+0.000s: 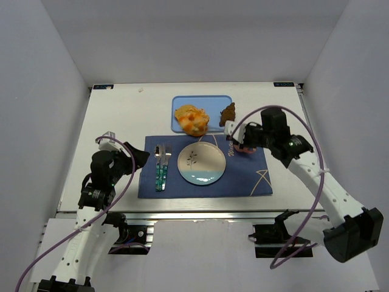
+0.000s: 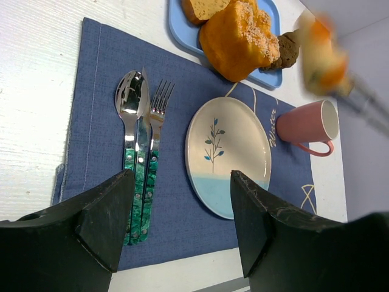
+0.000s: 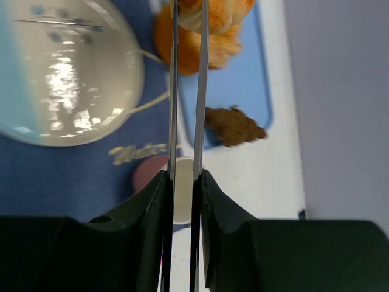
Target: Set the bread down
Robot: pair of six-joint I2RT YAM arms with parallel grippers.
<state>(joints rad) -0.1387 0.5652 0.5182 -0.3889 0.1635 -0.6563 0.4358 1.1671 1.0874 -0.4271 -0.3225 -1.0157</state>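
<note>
The bread (image 1: pixel 196 125) is a lobed golden-orange bun at the front of the blue tray (image 1: pixel 216 103), and it also shows in the left wrist view (image 2: pixel 237 39) and the right wrist view (image 3: pixel 209 36). My right gripper (image 1: pixel 243 141) (image 3: pixel 184 173) is shut on metal tongs (image 3: pixel 173 91), held above the pink cup (image 2: pixel 301 125). The tongs point toward the bread, with their blades close together. Their head is blurred (image 2: pixel 319 52), but it holds an orange bun. My left gripper (image 1: pixel 141 157) (image 2: pixel 182 182) is open and empty over the mat's left edge.
A smoother orange bun (image 2: pixel 206 7) is held in the tongs. A dark brown pastry (image 1: pixel 228 112) sits on the right end of the tray. A round plate (image 1: pixel 202 163), a spoon, knife and fork (image 1: pixel 161 164), and the cup stand on a blue placemat (image 1: pixel 243 176).
</note>
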